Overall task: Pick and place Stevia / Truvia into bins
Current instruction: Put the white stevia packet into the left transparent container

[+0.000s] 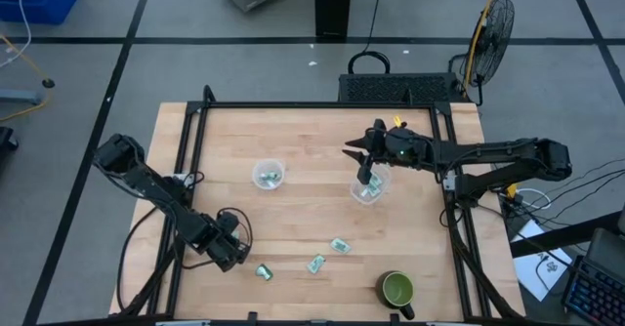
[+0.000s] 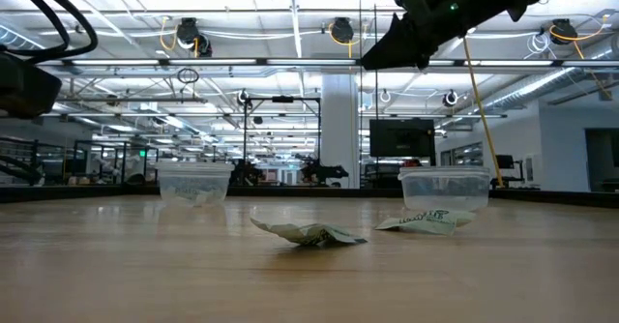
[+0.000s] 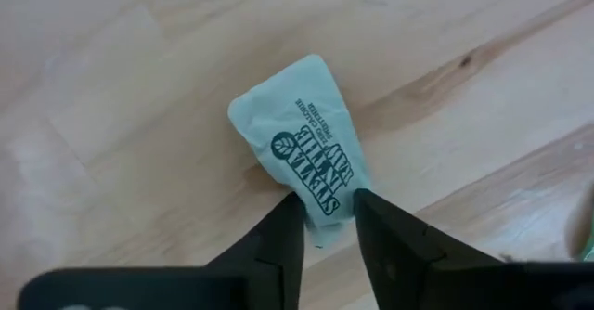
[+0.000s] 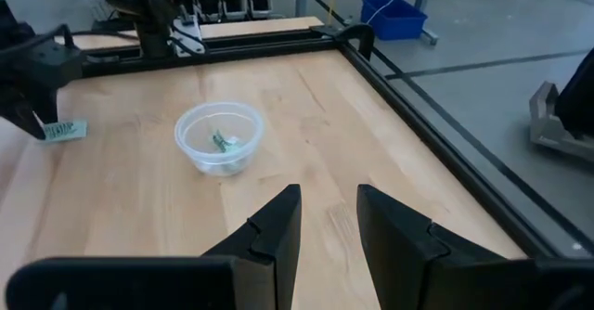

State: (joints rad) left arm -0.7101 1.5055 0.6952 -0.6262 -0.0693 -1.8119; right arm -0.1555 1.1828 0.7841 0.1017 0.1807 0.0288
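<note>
Left wrist view shows the left gripper [image 3: 327, 219] pinching one end of a Stevia packet [image 3: 302, 148] lying on the worktop [image 1: 312, 209]. Next likely: lift, carry to a bin [image 1: 268, 175]. Right gripper [image 1: 364, 177], narrowly parted and empty, hangs over the other bin [image 1: 376, 191].

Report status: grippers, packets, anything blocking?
Left gripper down at table's near edge, fingers astride a Stevia packet. Right gripper above right cup, holding nothing. Loose packets remain; green mug off to the side, nothing blocking.
</note>
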